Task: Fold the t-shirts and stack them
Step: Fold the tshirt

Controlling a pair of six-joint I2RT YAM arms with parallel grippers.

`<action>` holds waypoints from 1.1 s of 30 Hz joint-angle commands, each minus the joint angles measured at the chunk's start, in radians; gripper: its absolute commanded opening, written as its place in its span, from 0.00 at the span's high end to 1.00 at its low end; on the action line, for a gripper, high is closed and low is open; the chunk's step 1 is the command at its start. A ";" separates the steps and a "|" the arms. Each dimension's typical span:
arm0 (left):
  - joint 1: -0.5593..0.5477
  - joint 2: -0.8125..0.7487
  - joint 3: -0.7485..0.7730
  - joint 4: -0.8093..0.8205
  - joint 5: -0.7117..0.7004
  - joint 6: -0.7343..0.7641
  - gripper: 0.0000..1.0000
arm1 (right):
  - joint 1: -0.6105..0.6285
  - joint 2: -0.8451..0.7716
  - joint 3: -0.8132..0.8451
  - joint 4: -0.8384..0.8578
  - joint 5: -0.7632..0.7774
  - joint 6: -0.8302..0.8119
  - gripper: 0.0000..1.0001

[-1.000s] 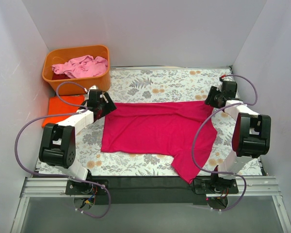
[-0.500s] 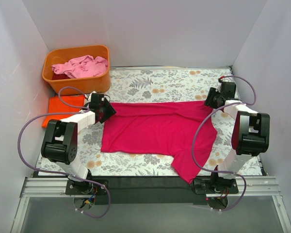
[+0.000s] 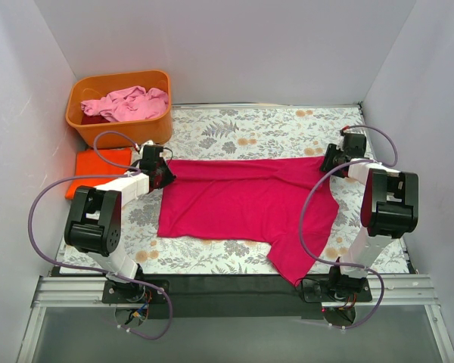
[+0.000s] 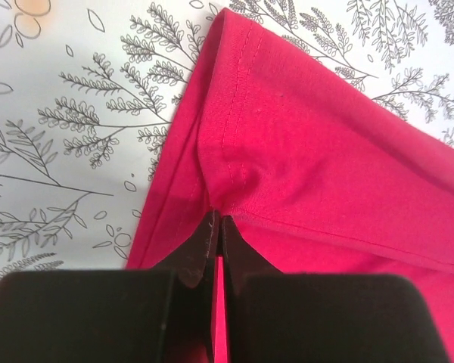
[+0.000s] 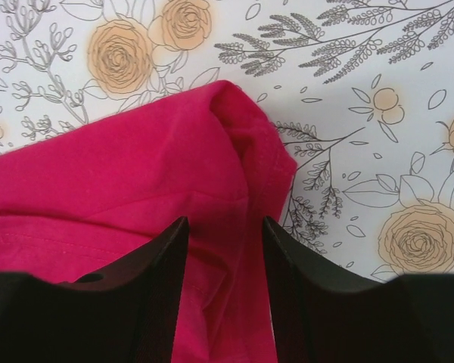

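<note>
Magenta-red t-shirt [image 3: 242,200] is being readied for a fold — ten-o'clock corner being pinched in the closed left gripper [image 4: 217,231], two-o'clock corner being straddled by the parted right gripper [image 5: 225,227].

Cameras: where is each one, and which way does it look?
Top external: above, behind the arms, looking down at the table; both arms show.
Left wrist: on the left arm, looking down; left gripper pinches the magenta-red t-shirt.
Right wrist: on the right arm, looking down; open right gripper straddles its corner.
All share that t-shirt.
</note>
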 commanded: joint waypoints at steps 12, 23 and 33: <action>-0.002 -0.061 -0.017 0.015 -0.111 0.250 1.00 | -0.051 0.038 -0.006 0.045 0.018 -0.006 0.60; -0.004 -0.044 -0.044 0.017 -0.133 0.255 1.00 | -0.054 0.000 0.014 0.033 -0.030 -0.015 0.61; -0.004 -0.032 -0.046 0.018 -0.127 0.249 1.00 | -0.054 0.023 0.121 0.048 -0.196 -0.001 0.62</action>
